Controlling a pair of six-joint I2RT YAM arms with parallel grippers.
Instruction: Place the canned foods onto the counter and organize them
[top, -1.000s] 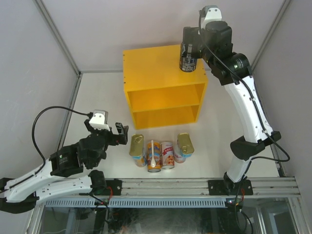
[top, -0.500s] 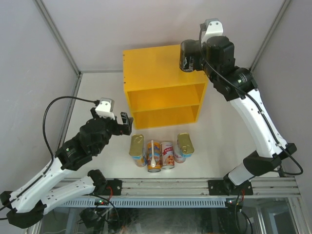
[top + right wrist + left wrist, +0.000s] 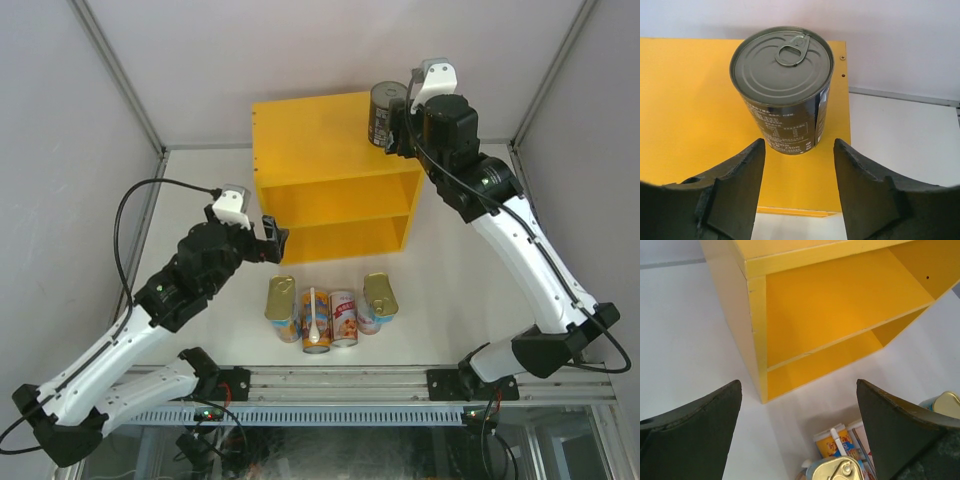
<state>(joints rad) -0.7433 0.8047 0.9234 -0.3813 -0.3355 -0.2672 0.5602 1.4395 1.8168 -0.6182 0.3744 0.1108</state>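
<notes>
A dark grey can [image 3: 383, 113] [image 3: 782, 90] stands upright on the right rear of the yellow counter's top [image 3: 315, 145] [image 3: 690, 110]. My right gripper [image 3: 403, 135] [image 3: 799, 155] is just to the front right of it, open, with the can ahead of its fingertips and nothing between them. On the table in front of the counter stands a row of cans: a gold-lidded teal tin [image 3: 280, 297] on a can, an orange-blue can with a white spoon [image 3: 315, 322] [image 3: 834, 442], a white-red can [image 3: 343, 318], and a second teal tin [image 3: 380, 294]. My left gripper [image 3: 272, 240] [image 3: 797, 430] hovers wide open above the row's left end.
The counter's two open front compartments [image 3: 840, 305] hold nothing. Grey walls close in the table on the left, back and right. A metal rail [image 3: 340, 382] runs along the near edge between the arm bases.
My right gripper came down near the dark can on the counter top and closed partway. My left arm swung forward and right, toward the counter.
</notes>
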